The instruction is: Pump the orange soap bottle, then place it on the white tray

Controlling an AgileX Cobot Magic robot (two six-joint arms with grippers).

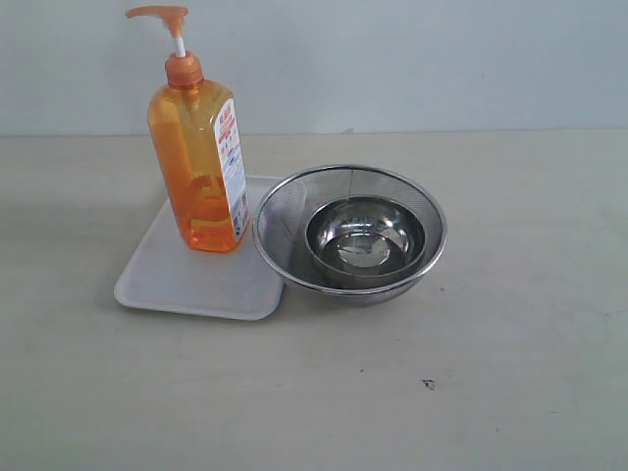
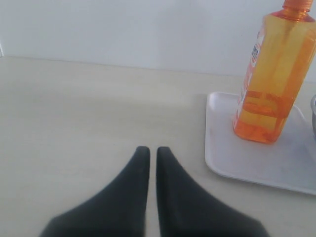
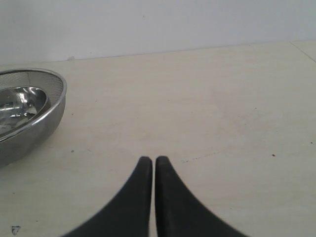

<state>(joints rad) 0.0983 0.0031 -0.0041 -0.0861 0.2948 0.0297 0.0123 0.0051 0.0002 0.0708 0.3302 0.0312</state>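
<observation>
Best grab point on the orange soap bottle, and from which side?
Probably mid-body, coming in level from the exterior view's left. The orange soap bottle stands upright on the white tray, its sides straight there, and the mesh strainer crowds its right side. The thin pump stem looks too weak to hold. The left gripper, shut, is on that free side.

Only print anywhere is the white label (image 1: 232,162) on the orange soap bottle (image 1: 191,167), upper left of the exterior view. Red marks up top, blue lines below, all too small and blurry to read.
</observation>
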